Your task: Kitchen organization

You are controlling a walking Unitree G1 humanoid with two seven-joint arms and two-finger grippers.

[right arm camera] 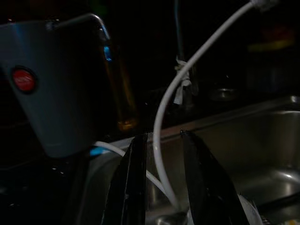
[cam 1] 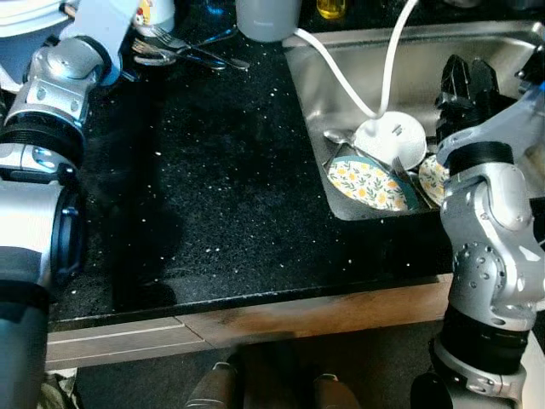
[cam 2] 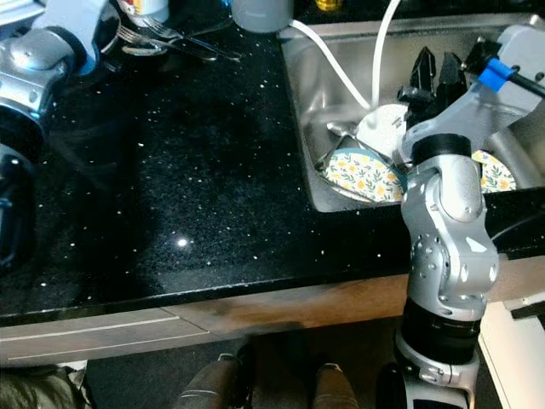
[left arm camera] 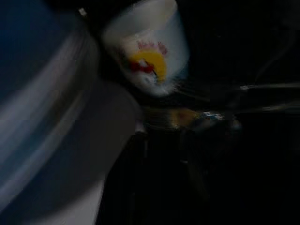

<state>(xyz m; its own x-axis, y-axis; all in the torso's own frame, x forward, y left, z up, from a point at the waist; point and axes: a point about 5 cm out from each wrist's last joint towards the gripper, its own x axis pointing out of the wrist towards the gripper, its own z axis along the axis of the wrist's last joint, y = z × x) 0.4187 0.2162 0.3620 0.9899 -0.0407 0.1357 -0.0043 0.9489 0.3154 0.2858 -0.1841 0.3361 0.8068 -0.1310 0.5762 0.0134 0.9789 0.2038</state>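
The right gripper (cam 1: 467,81) hangs over the sink (cam 1: 477,51), fingers slightly apart and holding nothing, a white hose (right arm camera: 164,112) between them in the wrist view. Below lie flowered plates (cam 1: 368,183), partly hidden. The left gripper's state is unclear; its blurred view shows a cup (left arm camera: 149,49). Forks (cam 1: 183,49) lie on the black counter (cam 1: 221,187).

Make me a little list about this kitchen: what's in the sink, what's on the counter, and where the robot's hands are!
sink: flowery plates, white round thing with a cord, spoon
counter: forks at the far edge, grey jug, printed cup
right hand: over the sink, fingers a little apart, holding nothing
left hand: near the cup; fingers hidden
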